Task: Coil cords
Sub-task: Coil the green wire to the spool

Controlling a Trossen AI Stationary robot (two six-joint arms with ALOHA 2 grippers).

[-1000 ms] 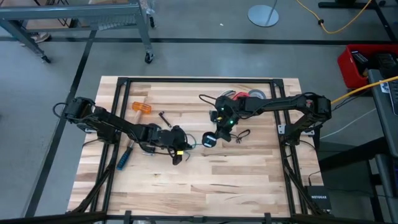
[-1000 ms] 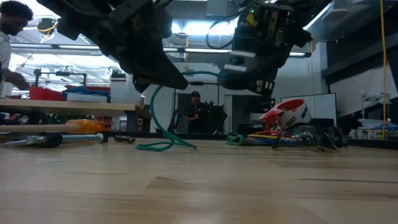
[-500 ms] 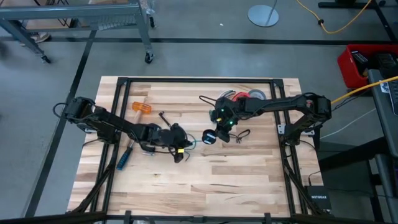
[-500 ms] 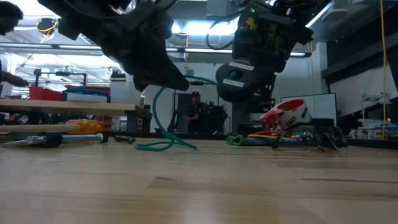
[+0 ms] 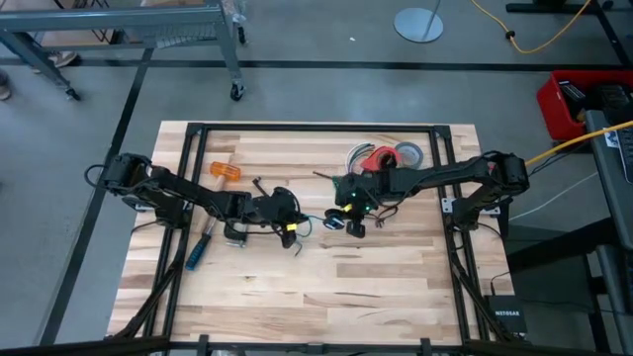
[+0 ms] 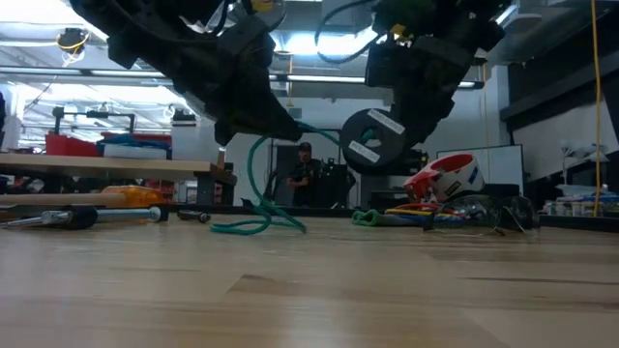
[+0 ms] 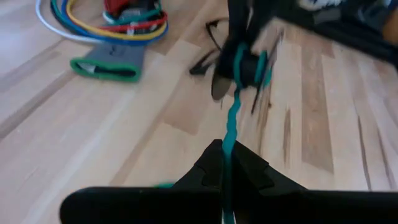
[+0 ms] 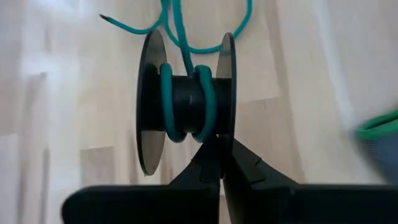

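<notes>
Grippers meet near the table's middle. Left gripper (image 5: 294,237) has its fingers pressed together on the teal-green cord (image 7: 231,127), which runs taut from the fingertips to a black spool (image 8: 186,102). Right gripper (image 8: 219,163) is clamped on that spool's flange edge, holding it clear of the table (image 5: 326,297); two turns of cord sit round the spool's core, and a slack loop hangs down to the boards below the left arm in the low view. Beside the right arm lie clear safety glasses with thin black frames, touching the wood. Behind them, toward the table's far edge, sit a bundle of coloured wires (image 7: 93,25), a red tape roll (image 5: 379,155) and a grey tape roll (image 5: 408,151). On the left arm's side lie an orange-headed mallet (image 5: 225,171) and a blue-handled screwdriver (image 5: 197,254), well apart from the cord. A person (image 6: 306,174) stands in the room beyond.
</notes>
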